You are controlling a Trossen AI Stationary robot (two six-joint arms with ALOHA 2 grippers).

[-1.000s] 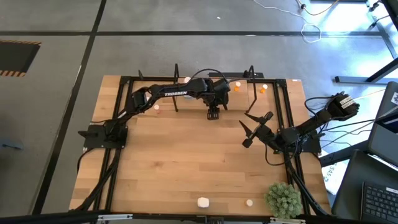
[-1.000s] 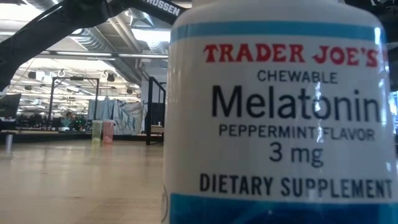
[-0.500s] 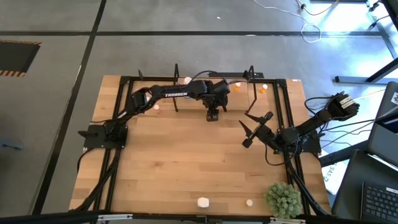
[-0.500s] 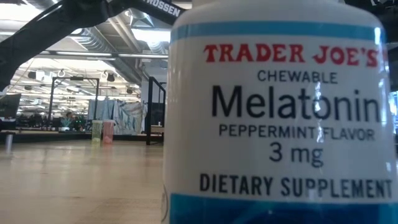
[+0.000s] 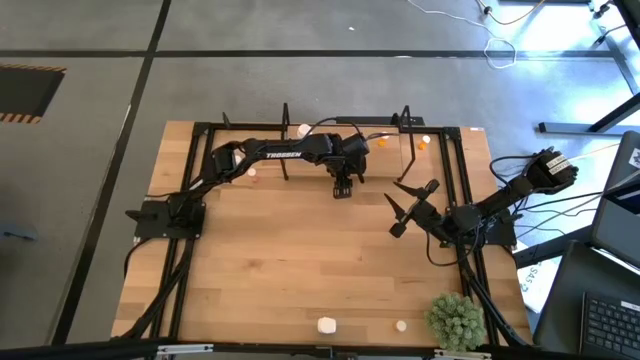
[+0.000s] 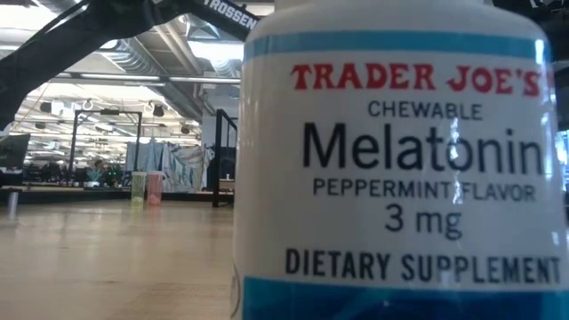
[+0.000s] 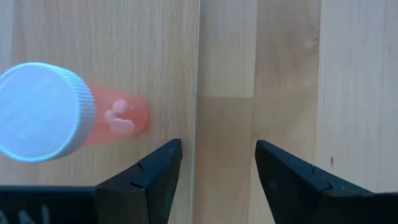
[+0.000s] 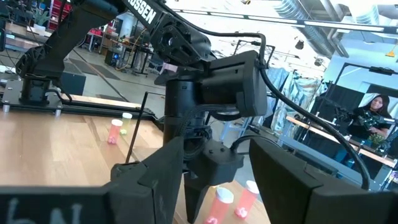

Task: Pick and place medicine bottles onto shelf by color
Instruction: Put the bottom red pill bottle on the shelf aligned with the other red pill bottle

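Left pincer point(image 7: 217, 180) hangs spread and empty over the worktop point(image 7: 286, 74), a white-capped pink bottle point(image 7: 46, 112) just beside one finger. Step: lining up a pick. Next: shift over the bottle, then close. Right pincer point(image 5: 412, 203) waits, spread, empty.

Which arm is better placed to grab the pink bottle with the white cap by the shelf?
The left. Its open pincer points straight down right beside the pink bottle, empty. The right pincer is open too, but sits farther off over bare table.
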